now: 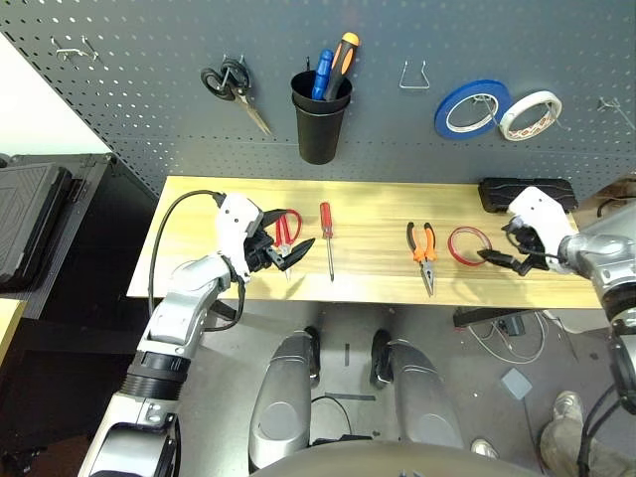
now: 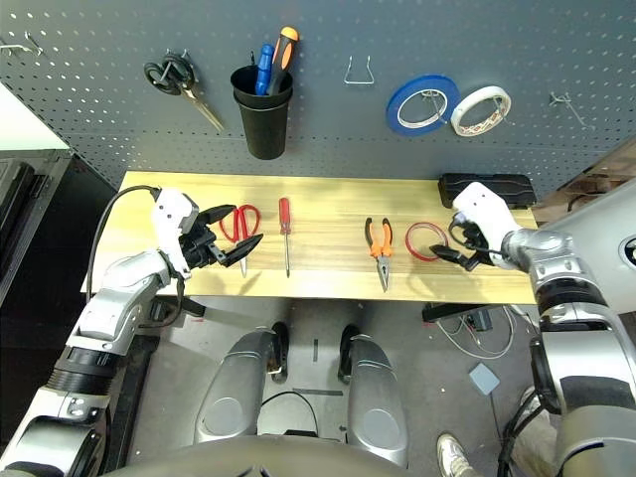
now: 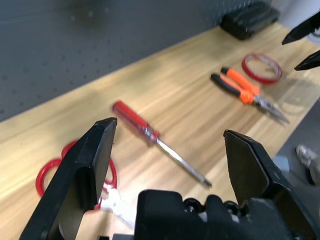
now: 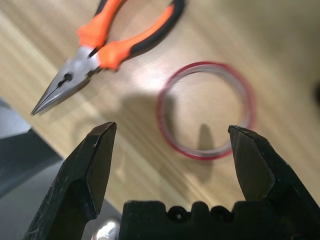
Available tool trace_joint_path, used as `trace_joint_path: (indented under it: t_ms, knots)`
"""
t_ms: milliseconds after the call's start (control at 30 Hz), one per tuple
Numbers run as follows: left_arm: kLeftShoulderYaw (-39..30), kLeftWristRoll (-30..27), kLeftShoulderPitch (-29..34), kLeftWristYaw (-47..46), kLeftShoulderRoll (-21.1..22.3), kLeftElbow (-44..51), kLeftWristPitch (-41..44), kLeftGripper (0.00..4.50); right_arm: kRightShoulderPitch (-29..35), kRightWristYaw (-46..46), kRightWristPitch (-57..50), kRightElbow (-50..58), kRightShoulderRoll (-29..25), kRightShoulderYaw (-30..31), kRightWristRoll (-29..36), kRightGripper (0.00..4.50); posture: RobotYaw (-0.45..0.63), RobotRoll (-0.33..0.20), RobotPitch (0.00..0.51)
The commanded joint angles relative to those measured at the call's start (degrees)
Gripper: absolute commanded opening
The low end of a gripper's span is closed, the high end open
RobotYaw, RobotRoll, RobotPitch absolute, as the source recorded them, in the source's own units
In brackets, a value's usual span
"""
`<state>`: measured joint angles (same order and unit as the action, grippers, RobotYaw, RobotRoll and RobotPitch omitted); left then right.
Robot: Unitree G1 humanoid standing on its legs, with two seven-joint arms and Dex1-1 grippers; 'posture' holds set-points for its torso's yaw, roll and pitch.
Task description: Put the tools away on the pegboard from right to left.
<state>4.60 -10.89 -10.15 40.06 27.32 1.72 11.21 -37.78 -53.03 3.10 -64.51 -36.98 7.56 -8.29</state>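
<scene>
Four tools lie in a row on the wooden table (image 1: 378, 214) below the pegboard (image 1: 149, 119): red-handled scissors (image 1: 288, 225), a red-handled screwdriver (image 1: 326, 227), orange-and-black pliers (image 1: 423, 248) and a thin red tape ring (image 1: 469, 245). My left gripper (image 1: 295, 231) hovers open over the scissors (image 3: 50, 172), holding nothing. My right gripper (image 1: 494, 241) stands open just right of the tape ring (image 4: 200, 154), its fingers (image 4: 90, 170) straddling the ring from above in the right wrist view, with the pliers (image 4: 115, 50) beyond.
On the pegboard hang black-handled scissors (image 1: 231, 84), a black cup (image 1: 320, 124) with screwdrivers, a bare hook (image 1: 414, 75), a blue tape roll (image 1: 471, 107) and a white tape roll (image 1: 529, 114). A black case (image 1: 527, 192) lies at the table's back right.
</scene>
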Motion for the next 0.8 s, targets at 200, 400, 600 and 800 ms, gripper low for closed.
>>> trace_joint_path:
  t_ms: [200, 400, 600, 800]
  knots:
    - [-0.1, 0.7, 3.8, -1.1, 1.3, 5.1, 3.1, 4.45, -1.6, 4.2, -1.0, -6.3, 3.7, 4.7, -6.1, 4.50, 0.26, 0.000, 0.314]
    - [-0.3, 0.7, 4.1, -1.8, 1.5, 6.9, 4.9, 4.49, -2.7, 7.8, -4.7, -9.3, 5.5, 5.6, -7.9, 4.32, 0.28, 0.000, 0.324]
    - [-0.3, 0.9, 3.8, -2.2, 1.4, 6.9, 5.5, 4.50, -2.6, 9.5, -6.1, -9.8, 6.0, 5.2, -7.9, 2.42, 0.27, 0.000, 0.322]
    - [0.0, 0.9, 2.7, -1.9, 0.7, 6.2, 4.5, 4.50, -1.2, 13.6, -2.2, -8.2, 4.2, 4.2, -7.6, 0.22, 0.26, 0.000, 0.312]
